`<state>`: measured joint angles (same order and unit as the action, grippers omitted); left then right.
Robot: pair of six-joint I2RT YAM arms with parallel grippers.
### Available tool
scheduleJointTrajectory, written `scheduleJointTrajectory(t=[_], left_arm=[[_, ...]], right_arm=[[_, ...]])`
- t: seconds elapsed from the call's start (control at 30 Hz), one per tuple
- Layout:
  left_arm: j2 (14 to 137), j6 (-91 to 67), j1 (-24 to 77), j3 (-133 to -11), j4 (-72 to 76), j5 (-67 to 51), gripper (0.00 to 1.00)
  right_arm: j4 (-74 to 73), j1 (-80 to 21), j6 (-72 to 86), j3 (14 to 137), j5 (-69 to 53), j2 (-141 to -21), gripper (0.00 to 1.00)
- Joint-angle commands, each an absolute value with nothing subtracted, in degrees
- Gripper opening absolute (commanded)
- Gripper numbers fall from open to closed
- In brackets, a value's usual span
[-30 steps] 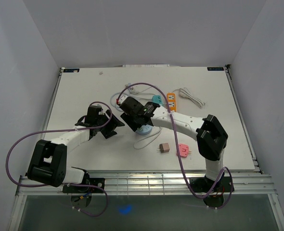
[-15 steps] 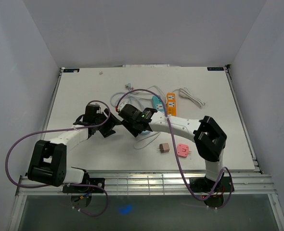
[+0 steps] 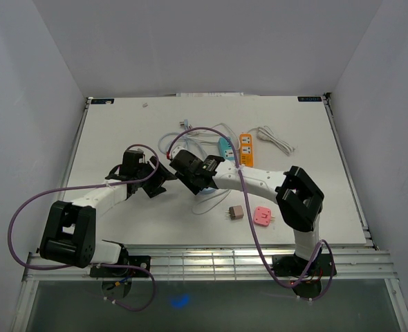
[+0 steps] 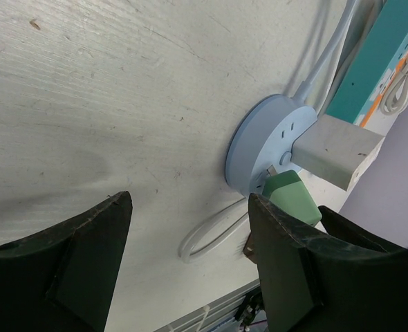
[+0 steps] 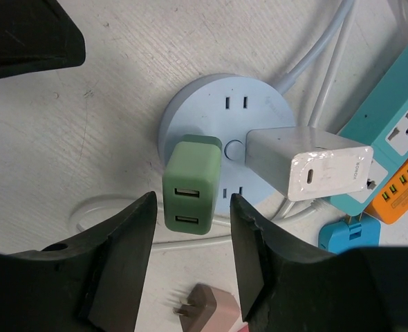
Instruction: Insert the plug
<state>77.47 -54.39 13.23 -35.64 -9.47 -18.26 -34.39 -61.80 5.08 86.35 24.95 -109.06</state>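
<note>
Right gripper (image 5: 191,200): jaws apart, astride the green plug (image 5: 192,183), a thin gap showing on each side, so not clamped. Left gripper (image 4: 190,200): jaws wide apart, nothing between them, over bare table (image 4: 86,90) just left of the hub.

Green plug: seated upright in the round blue hub (image 5: 211,111), on its near-left side, two USB ports facing the right wrist camera. No writing readable on it.

White adapter (image 5: 308,166): plugged into the same hub just right of the green plug, with one oval port on its end face. Small grey print beside the port looks like HONOR, but it is tiny. The right gripper's right finger (image 5: 259,263) has its tip just right of the green plug's outer end, short of the narrow space between the green plug and the white adapter.

Around:
- The teal power strip (image 5: 397,138) and orange power strip (image 5: 397,197) lie side by side right of the hub.
- A blue plug (image 5: 342,235) is just below the adapter.
- A thin white cable loop (image 5: 86,214) runs under the hub.
- In the top view, a brown plug (image 3: 236,213) and a pink plug (image 3: 263,216) lie loose nearer the bases.
- A coiled white cord (image 3: 273,138) lies right of the orange strip.
</note>
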Motion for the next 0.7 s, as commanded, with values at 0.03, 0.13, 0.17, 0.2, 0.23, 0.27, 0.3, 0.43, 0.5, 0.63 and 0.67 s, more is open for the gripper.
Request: scheduleJointTrajectory(t=[0.03, 0.13, 0.17, 0.2, 0.23, 0.27, 0.3, 0.43, 0.5, 0.63, 0.67], left_arm=[[77.17, -53.35, 12.92, -37.44, -9.76, -18.81, 0.78], [77.34, -53.26, 12.83, -37.71, -10.02, -18.72, 0.78], [77.34, -53.17, 12.75, -37.71, -10.02, -18.81, 0.78], [77.43, -53.17, 12.74, -37.71, -10.02, -18.81, 0.78], [77.43, -53.17, 12.74, -37.71, -9.93, -18.81, 0.78], [77.52, -53.09, 12.66, -37.79, -10.02, -18.81, 0.78], [77.52, -53.0, 12.66, -37.71, -10.02, -18.81, 0.79], [77.78, -52.91, 12.48, -37.71, -9.93, -18.98, 0.78], [77.78, -52.82, 12.48, -37.79, -9.93, -18.9, 0.78], [77.96, -52.65, 12.39, -37.79, -9.84, -19.07, 0.79], [77.96, -52.65, 12.39, -37.71, -9.84, -19.16, 0.78]], right_arm=[[-32.43, -62.14, 4.48, 86.75, 26.37, -109.77, 0.52], [-32.08, -62.14, 4.39, 86.66, 25.93, -109.95, 0.5], [-31.91, -62.14, 4.39, 86.49, 25.93, -109.95, 0.49], [-31.64, -62.05, 4.39, 86.4, 25.84, -109.95, 0.45], [-31.38, -62.05, 4.39, 86.4, 25.84, -109.95, 0.42], [-31.38, -62.05, 4.31, 86.31, 25.84, -109.95, 0.39], [-31.29, -62.14, 4.13, 86.4, 26.01, -110.04, 0.31], [-31.46, -62.14, 3.78, 87.36, 25.93, -109.95, 0.2], [-31.64, -61.88, 3.08, 88.24, 25.14, -110.3, 0.17], [-32.52, -61.26, 2.46, 89.03, 24.35, -111.09, 0.14], [-32.52, -61.09, 2.37, 89.12, 23.74, -111.09, 0.14]])
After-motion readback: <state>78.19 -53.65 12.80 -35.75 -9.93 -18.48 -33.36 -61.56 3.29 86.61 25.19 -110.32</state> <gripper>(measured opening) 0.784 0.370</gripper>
